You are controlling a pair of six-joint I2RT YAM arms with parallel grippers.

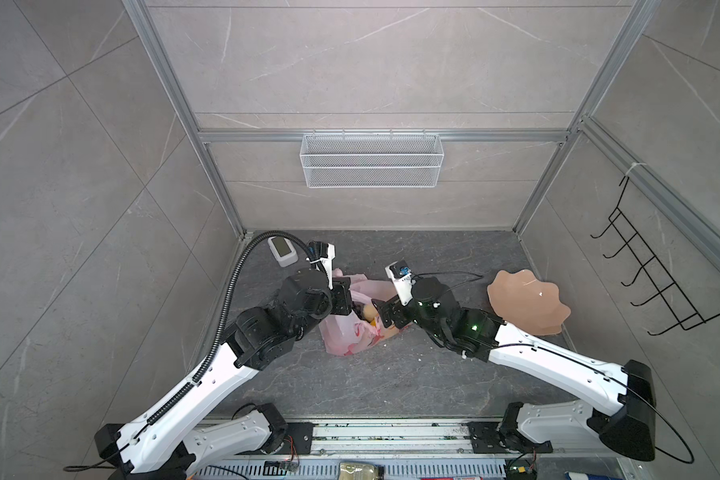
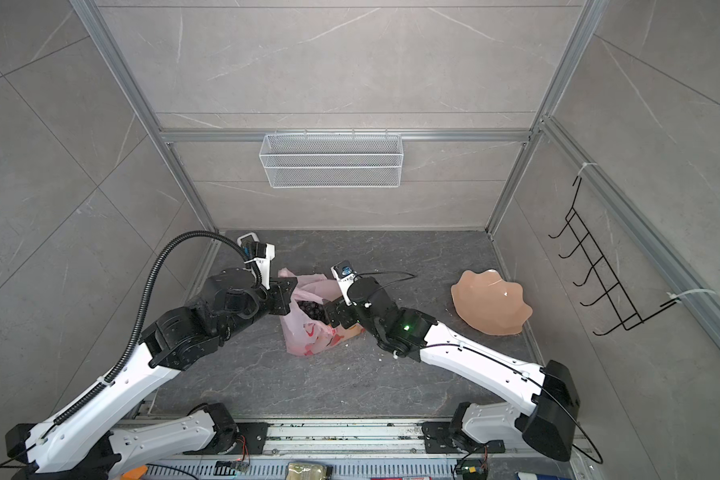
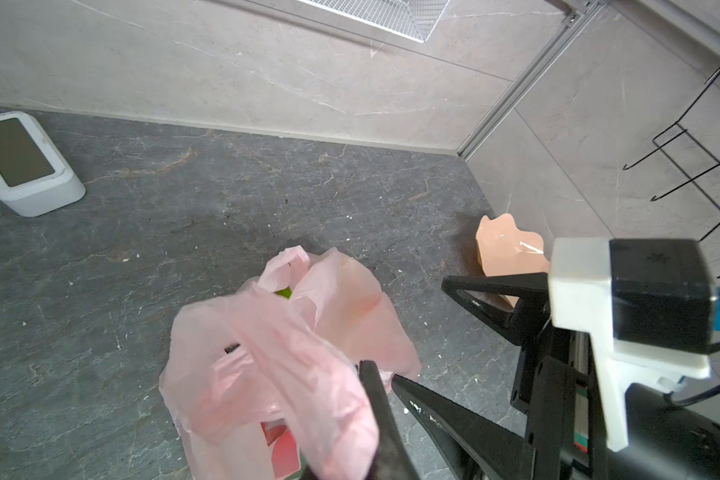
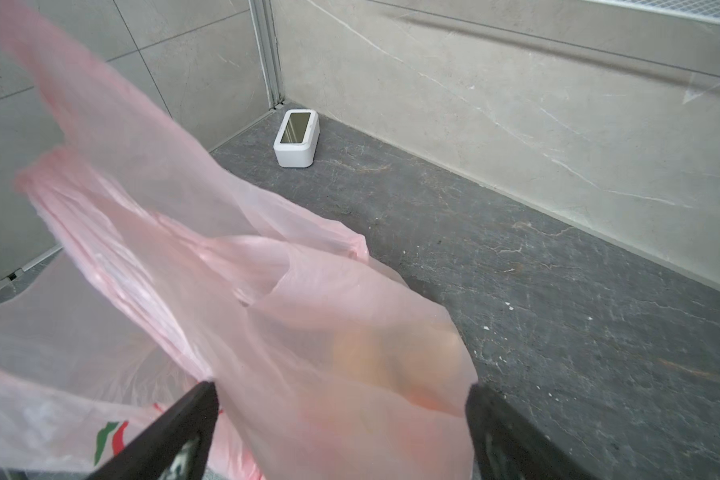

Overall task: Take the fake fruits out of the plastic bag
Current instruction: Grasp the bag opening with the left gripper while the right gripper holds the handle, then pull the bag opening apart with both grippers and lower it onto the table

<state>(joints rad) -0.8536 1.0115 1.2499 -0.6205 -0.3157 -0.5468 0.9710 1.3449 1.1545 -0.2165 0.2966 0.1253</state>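
Note:
The pink plastic bag (image 1: 350,334) (image 2: 306,338) stands crumpled on the dark floor between my two arms. My left gripper (image 3: 380,371) is shut on the bag's film (image 3: 275,357) at its left rim and holds it up. My right gripper (image 4: 341,388) is open at the bag's right side, with loose film (image 4: 267,311) lying between its wide-set fingers. Of the fake fruits, a dark grape bunch (image 2: 310,309) shows in the bag's mouth, and a yellowish piece (image 1: 368,311) lies there too. A green bit (image 3: 284,293) and an orange shape (image 4: 391,361) show through the film.
A peach scalloped plate (image 1: 524,301) (image 3: 508,249) lies right of the bag near the right wall. A small white box (image 1: 282,249) (image 4: 297,139) sits in the back left corner. A wire basket (image 1: 371,160) hangs on the back wall and a black hook rack (image 1: 649,270) on the right wall.

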